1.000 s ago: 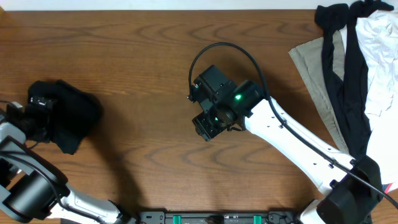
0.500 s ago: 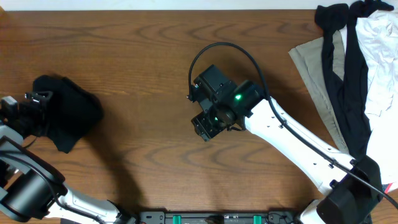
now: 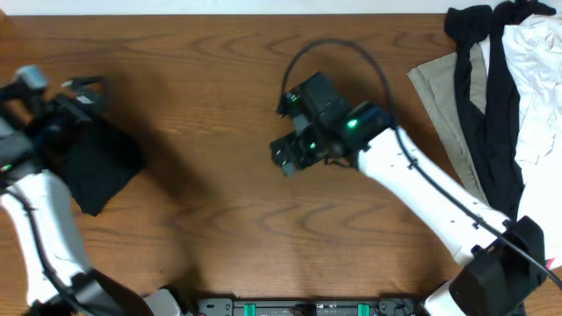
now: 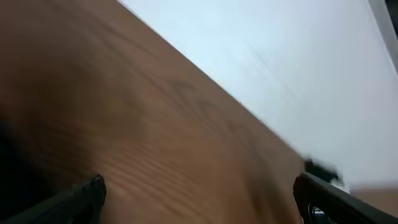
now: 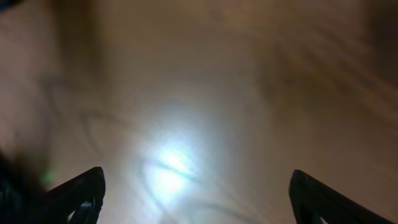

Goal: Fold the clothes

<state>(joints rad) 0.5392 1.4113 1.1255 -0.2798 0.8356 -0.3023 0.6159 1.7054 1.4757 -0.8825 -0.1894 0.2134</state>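
A folded black garment (image 3: 104, 167) lies on the wooden table (image 3: 202, 79) at the far left. My left gripper (image 3: 83, 91) is blurred, raised above the garment's far edge, apart from it. In the left wrist view its fingers (image 4: 199, 200) are wide open with only bare wood between them. My right gripper (image 3: 284, 158) hovers over the table's middle. In the right wrist view it (image 5: 198, 196) is open and empty over bare wood. A pile of unfolded clothes sits at the far right: a khaki piece (image 3: 446, 95), a black piece (image 3: 492, 105) and a white piece (image 3: 537, 79).
The right arm's white link (image 3: 430, 193) runs diagonally from the front right to the middle. The table's far edge (image 3: 219, 10) meets a white wall. A glare spot (image 5: 171, 158) shines on the wood under the right gripper.
My left gripper has come off the black garment and risen toward the back. The garment stays folded on the table. My right gripper has shifted slightly back.
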